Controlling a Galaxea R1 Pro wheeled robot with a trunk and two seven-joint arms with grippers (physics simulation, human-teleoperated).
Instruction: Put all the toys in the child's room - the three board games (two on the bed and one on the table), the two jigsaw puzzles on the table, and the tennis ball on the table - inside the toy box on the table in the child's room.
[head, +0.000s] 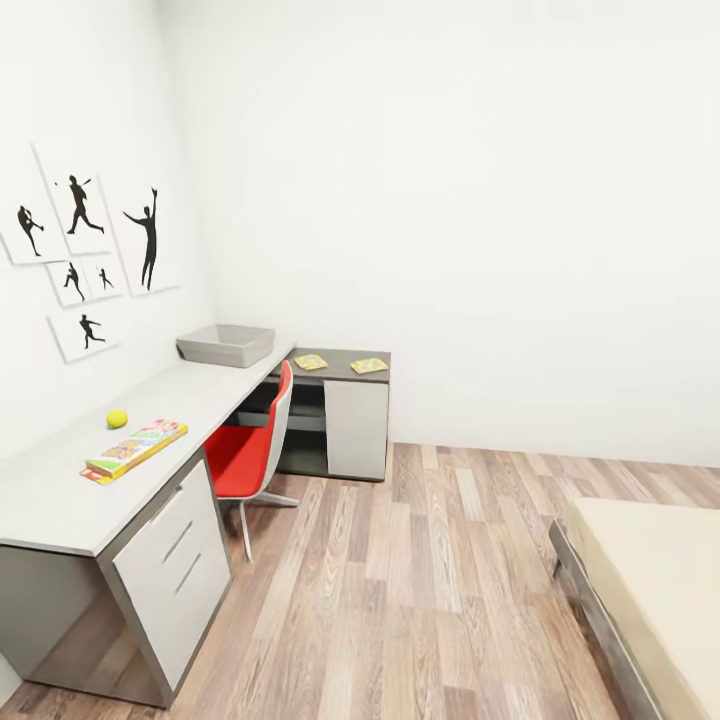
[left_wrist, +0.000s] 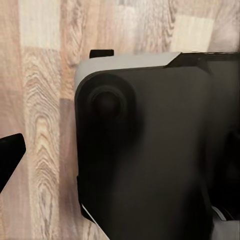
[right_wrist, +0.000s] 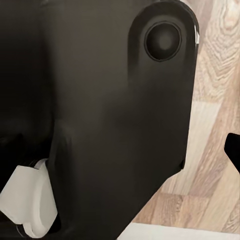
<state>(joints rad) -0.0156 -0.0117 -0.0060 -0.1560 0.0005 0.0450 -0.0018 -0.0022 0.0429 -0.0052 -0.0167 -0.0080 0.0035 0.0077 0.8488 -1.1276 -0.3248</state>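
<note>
Ahead, your bench carries the tennis ball beside one board game, the toy box and two jigsaw puzzles farther along; either claw's state, you cannot tell.

Floor: the wide wood-plank floor lies open between the long pale grey worktop and the beige bed with grey frame.
Chair: a red swivel chair stands against the worktop's front edge, before the knee gap.
Worktop surface: bare stretches separate the yellow-green tennis ball, the flat colourful board game box and the grey flared toy box.
Lower end section: two multicoloured puzzle slabs lie apart, open above.
Wall: borders the worktop's far side.
</note>
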